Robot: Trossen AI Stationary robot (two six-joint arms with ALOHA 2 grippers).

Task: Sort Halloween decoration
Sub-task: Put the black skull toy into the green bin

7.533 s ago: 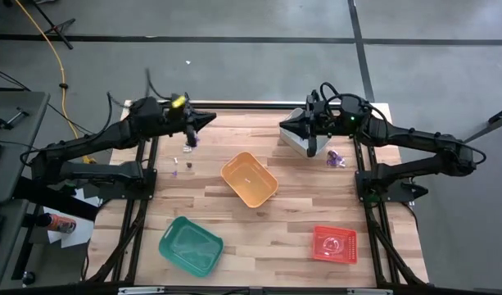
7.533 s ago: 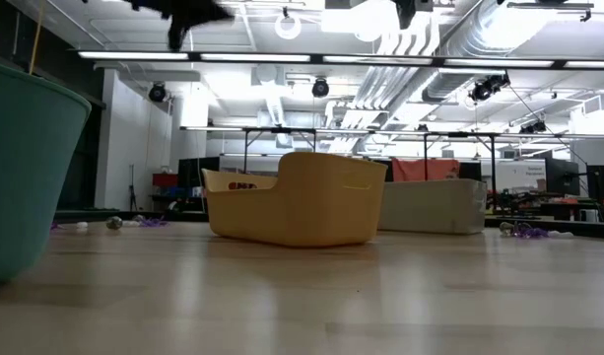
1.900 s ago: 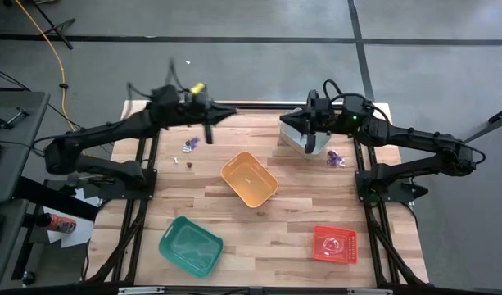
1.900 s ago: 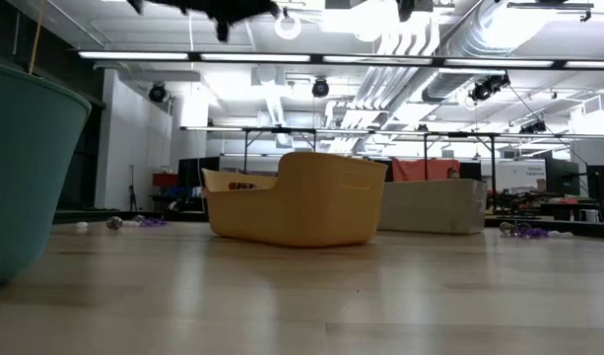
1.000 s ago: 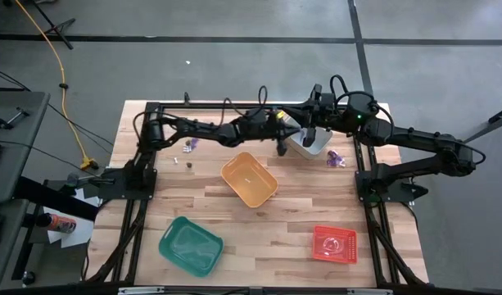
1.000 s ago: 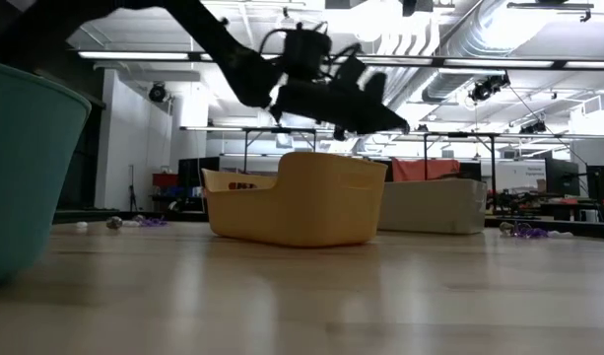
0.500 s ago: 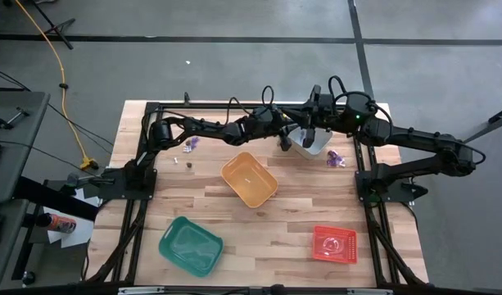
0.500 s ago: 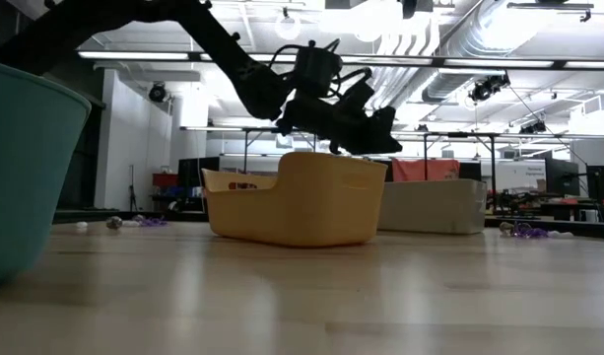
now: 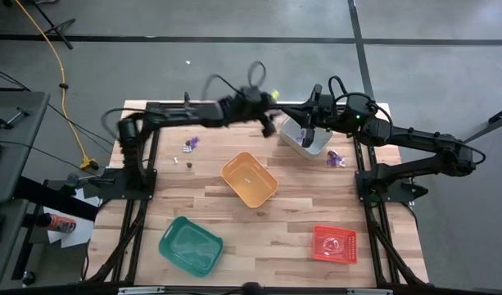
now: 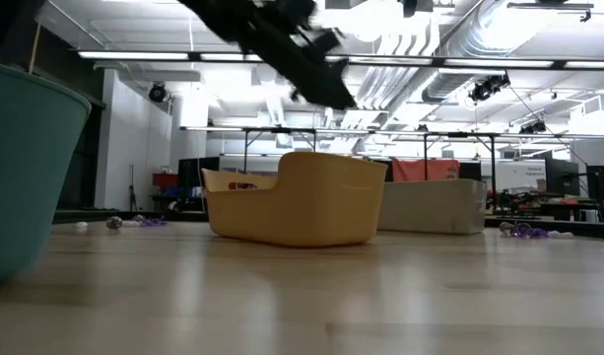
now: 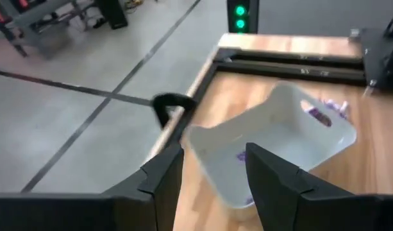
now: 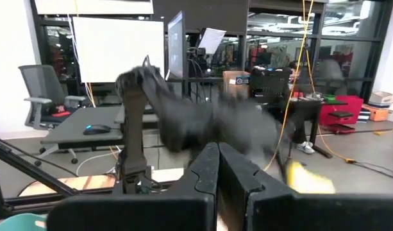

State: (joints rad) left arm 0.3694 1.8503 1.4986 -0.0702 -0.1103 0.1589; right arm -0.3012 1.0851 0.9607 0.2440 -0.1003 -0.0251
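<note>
A pale wooden-slat table is standing on a grey concrete floor crossed by dark lines, and the low view is looking across it into a bright workshop hung with ceiling pipes.

Four plastic bins are sitting on the table: an orange rectangular bin near the middle, a green bin toward the near left corner, a red perforated bin toward the near right corner, and a whitish-grey bin at the far edge.

The left gripper is reaching across the far side of the table, hanging above the boards just beside the whitish-grey bin. Its fingers are standing spread apart with nothing between them, and its wrist view is looking down into that bin, where small purple trinkets are lying on the floor of the bin.

The right gripper is hovering over the whitish-grey bin, its fingers pressed tightly together and carrying nothing.

More of the Halloween decoration is lying loose on the table. A purple trinket and a small dark trinket are resting near the far left, well apart from the bins, with a tiny speck between them too small to make out. A purple tangled trinket is lying just beside the whitish-grey bin, on its right.
</note>
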